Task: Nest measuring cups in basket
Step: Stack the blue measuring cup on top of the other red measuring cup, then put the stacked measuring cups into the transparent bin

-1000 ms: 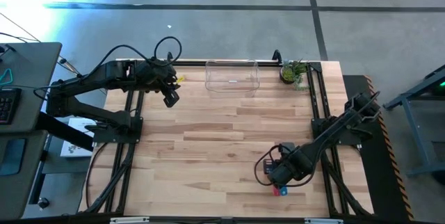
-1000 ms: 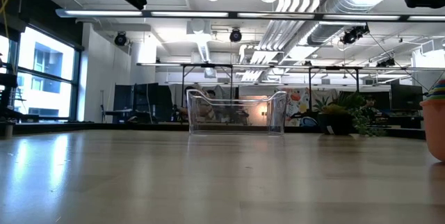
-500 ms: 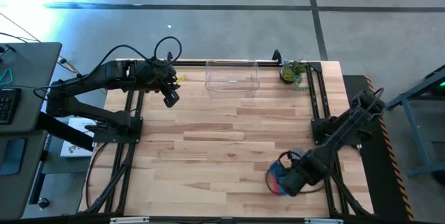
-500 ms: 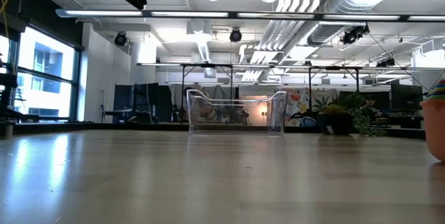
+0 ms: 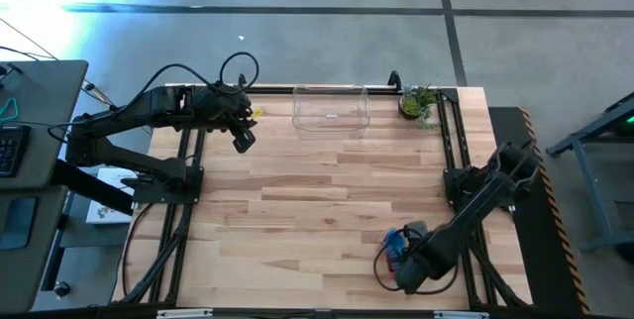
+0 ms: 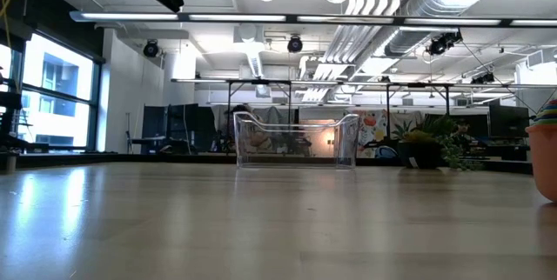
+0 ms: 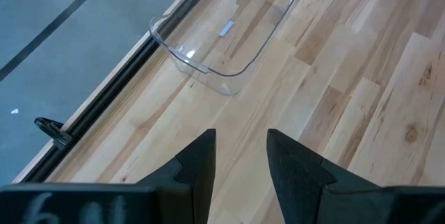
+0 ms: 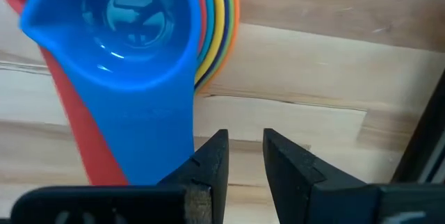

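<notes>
The measuring cups (image 5: 395, 244) sit nested in one stack on the table near its near right corner. A blue cup (image 8: 132, 36) is on top, with red, yellow and orange rims under it. The low view catches the stack (image 6: 546, 154) at its right border. My right gripper (image 8: 243, 140) is open on the near side of the stack (image 5: 399, 260), by the blue handle (image 8: 174, 133) and red handle. The clear basket (image 5: 331, 108) stands on its base at the far edge. My left gripper (image 5: 243, 141) waits open, above the table to the left of the basket (image 7: 222, 36). My right gripper has one finger (image 8: 212, 158) right beside the edge of the blue handle near its free end. I cannot tell whether it touches. Nothing lies between the two fingers. The stack rests on the table.
A small potted plant (image 5: 416, 103) stands at the far right corner, right of the basket, and also shows in the low view (image 6: 435, 145). Black frame rails run along the table's left and right sides. Bare wood lies between the stack and the basket.
My right gripper has swung from over the stack toward the table's near edge and come lower, leaving the top of the low view. It now faces the stack from its handle side. The stack has stayed in place.
</notes>
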